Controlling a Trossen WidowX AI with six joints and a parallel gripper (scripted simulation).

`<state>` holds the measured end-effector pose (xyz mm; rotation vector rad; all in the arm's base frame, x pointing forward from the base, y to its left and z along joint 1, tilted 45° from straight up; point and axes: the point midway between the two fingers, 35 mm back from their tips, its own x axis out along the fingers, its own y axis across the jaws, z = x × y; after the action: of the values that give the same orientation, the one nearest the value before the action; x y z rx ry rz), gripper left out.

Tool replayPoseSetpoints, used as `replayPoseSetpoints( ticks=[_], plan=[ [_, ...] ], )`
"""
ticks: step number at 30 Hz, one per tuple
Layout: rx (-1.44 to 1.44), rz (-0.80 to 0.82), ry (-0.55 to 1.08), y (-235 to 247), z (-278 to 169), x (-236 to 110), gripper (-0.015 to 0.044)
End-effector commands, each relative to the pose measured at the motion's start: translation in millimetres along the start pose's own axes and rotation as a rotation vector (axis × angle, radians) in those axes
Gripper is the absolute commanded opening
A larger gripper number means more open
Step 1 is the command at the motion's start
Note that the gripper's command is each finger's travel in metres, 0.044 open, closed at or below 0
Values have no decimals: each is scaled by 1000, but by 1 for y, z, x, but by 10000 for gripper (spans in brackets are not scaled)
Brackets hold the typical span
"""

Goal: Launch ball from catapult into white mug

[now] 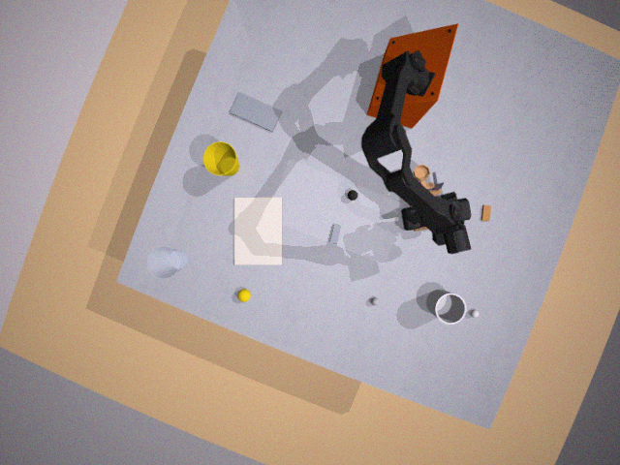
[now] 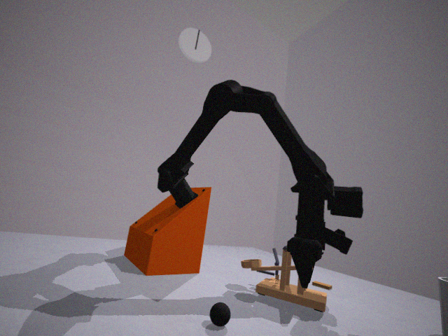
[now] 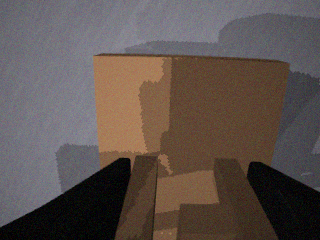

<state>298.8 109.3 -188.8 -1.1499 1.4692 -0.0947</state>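
The wooden catapult [image 1: 421,172] [image 2: 289,293] [image 3: 225,105] stands upright below the arm, its cup end toward the orange mount. No ball shows in its cup. My gripper [image 2: 304,283] [image 3: 189,170] points down and is shut on the catapult's uprights, with one fingertip on either side. The fingertips are hidden from above. Whether the base touches the table is hard to tell. The white mug [image 1: 450,308] stands upright beyond the gripper, and its edge shows in the exterior view [image 2: 443,304]. A black ball [image 1: 352,194] [image 2: 220,313] and a yellow ball [image 1: 243,294] lie on the table.
A small wooden block [image 1: 485,213] [image 2: 322,285] lies near the catapult. Small balls lie beside the mug [image 1: 475,313] and left of it [image 1: 373,300]. A yellow cup [image 1: 220,158], pale cup [image 1: 165,262], cream rectangle [image 1: 258,207], grey slab [image 1: 254,110] and grey block [image 1: 334,233] are left.
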Motion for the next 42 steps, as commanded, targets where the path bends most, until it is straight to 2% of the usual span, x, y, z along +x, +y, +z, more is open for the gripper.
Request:
replayPoseSetpoints(
  ticks=[1, 9, 22, 24, 26, 29, 31, 39, 42],
  plan=[
    [-10, -4, -2, 0, -1, 4, 0],
    [0, 0, 0, 0, 0, 5, 0],
    [0, 0, 0, 0, 0, 5, 341],
    [0, 1, -1, 0, 1, -5, 394],
    [-2, 5, -4, 1, 4, -36, 440],
    [-2, 6, -4, 2, 2, -85, 440],
    [-2, 5, -4, 2, 0, -96, 440],
    [-1, 0, -3, 2, -1, -91, 440],
    [-1, -1, -4, 2, 0, -68, 440]
  ],
)
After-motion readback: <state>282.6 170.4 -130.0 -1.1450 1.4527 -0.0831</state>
